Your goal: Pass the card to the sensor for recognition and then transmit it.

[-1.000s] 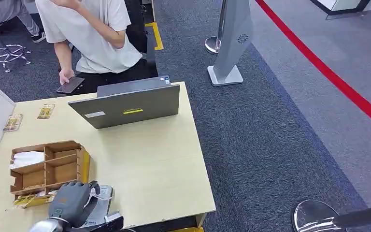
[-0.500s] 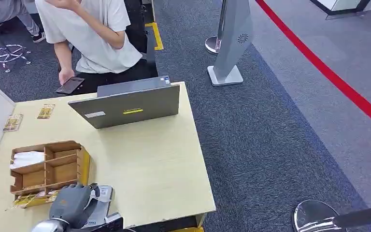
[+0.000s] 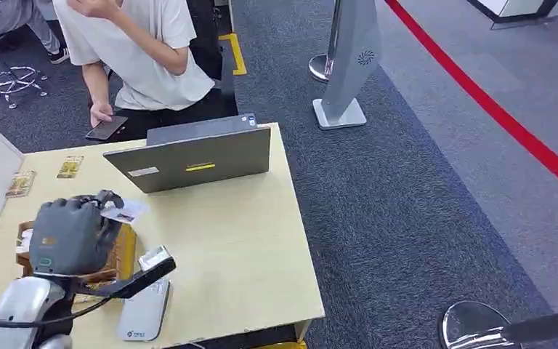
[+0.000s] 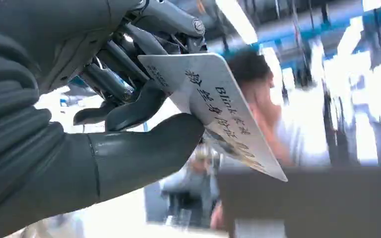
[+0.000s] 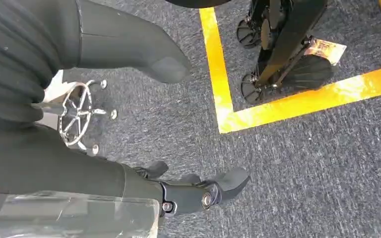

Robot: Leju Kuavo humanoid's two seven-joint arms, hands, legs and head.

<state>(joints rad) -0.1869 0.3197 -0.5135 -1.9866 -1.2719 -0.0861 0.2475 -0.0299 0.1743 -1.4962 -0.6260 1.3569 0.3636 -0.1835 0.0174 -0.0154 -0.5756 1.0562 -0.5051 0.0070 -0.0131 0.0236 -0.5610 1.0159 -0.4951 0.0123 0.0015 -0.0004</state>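
Observation:
My left hand point(image 3: 73, 234) is raised above the table over the wooden organiser box point(image 3: 126, 251). It pinches a white card point(image 3: 126, 211) that points toward the laptop. In the left wrist view the card point(image 4: 218, 111) carries dark printed text and sits between the thumb and the darker fingers of the left hand point(image 4: 79, 124). The sensor point(image 3: 144, 310), a flat grey pad, lies on the table near the front edge, below and to the right of that hand. My right hand point(image 5: 188, 191) hangs over the carpet with its fingers apart and nothing in them.
A grey laptop point(image 3: 196, 156) stands open at the back of the light wooden table point(image 3: 247, 247). Behind it sits a person in a white shirt point(image 3: 142, 51) with a phone. Two small packets point(image 3: 69, 166) lie at the back left. A red barrier belt and a grey stand point(image 3: 349, 65) are to the right.
My left hand has lifted from the sensor at the table's front edge, carrying the card up and back over the organiser box. The sensor is now uncovered.

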